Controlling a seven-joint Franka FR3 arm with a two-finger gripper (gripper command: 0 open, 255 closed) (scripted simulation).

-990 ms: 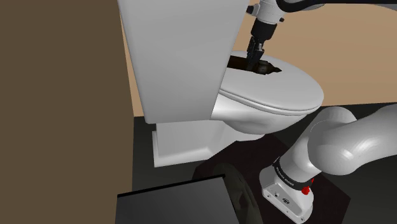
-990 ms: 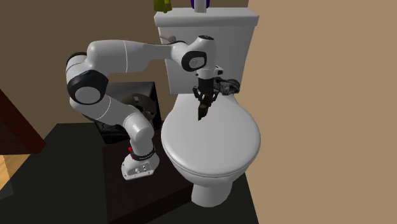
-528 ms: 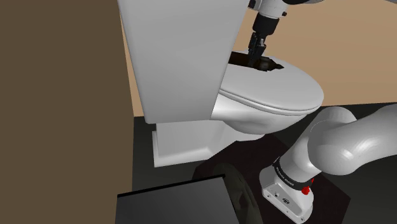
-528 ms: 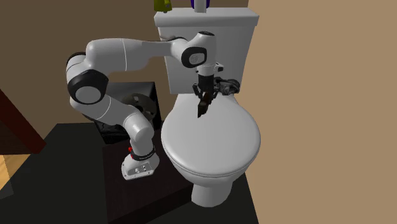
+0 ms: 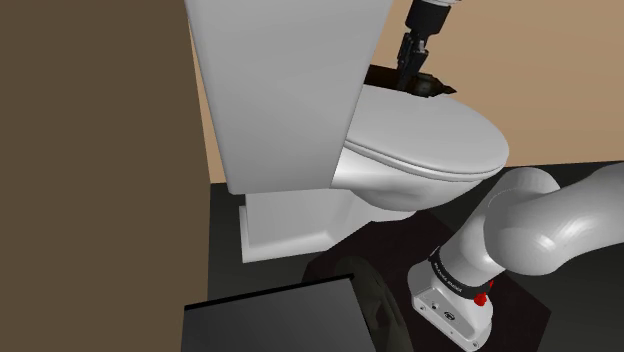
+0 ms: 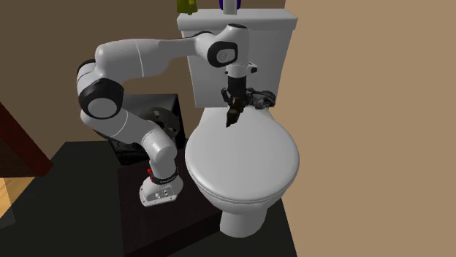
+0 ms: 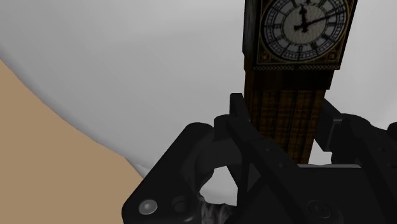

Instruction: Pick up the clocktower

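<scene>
The clocktower (image 7: 289,108) is a dark brown tower with a white clock face (image 7: 304,25). My gripper (image 7: 284,109) is shut on its shaft, and the black fingers (image 7: 245,133) clasp it from both sides. In the shoulder view the clocktower (image 5: 385,76) hangs roughly level under the gripper (image 5: 409,80), just above the back of the white toilet lid (image 5: 440,135). In the second exterior view the gripper (image 6: 232,114) hovers over the rear of the lid (image 6: 241,160), with the dark clocktower (image 6: 229,123) in it.
The white toilet tank (image 6: 234,29) stands right behind the gripper, with a yellow-green item (image 6: 187,6) and a purple-white item (image 6: 229,6) on top. A small grey object (image 6: 261,97) sits at the lid's back. A beige wall (image 6: 365,109) is close by.
The gripper has risen with the clocktower in it. The tower has come up off the toilet lid.
</scene>
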